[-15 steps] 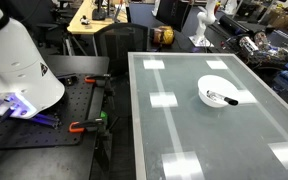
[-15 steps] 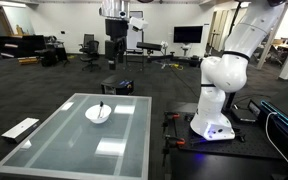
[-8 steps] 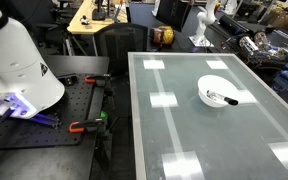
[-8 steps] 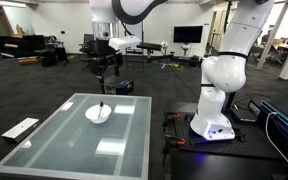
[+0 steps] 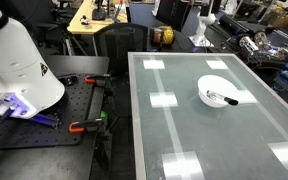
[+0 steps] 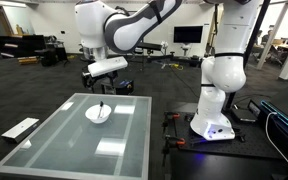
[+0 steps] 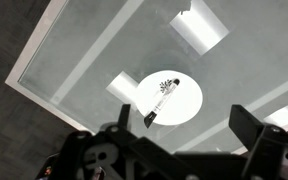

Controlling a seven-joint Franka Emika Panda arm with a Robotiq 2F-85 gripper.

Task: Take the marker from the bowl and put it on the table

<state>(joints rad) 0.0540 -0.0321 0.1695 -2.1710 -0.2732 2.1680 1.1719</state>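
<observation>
Marker (image 7: 162,101) lying in bowl (image 7: 189,100), jaws apart above table (image 7: 99,50)

In an exterior view the marker (image 6: 102,106) is too small to see well, and the table (image 5: 224,140) runs off the bottom edge

You are holding the arm (image 6: 134,25) bent across the top of the frame, and the gripper (image 6: 102,76) is hanging left of centre, well above the bowl (image 6: 96,116). The marker (image 6: 103,106) is leaning in the bowl, which is sitting on the table (image 6: 74,148) at lower left.
</observation>
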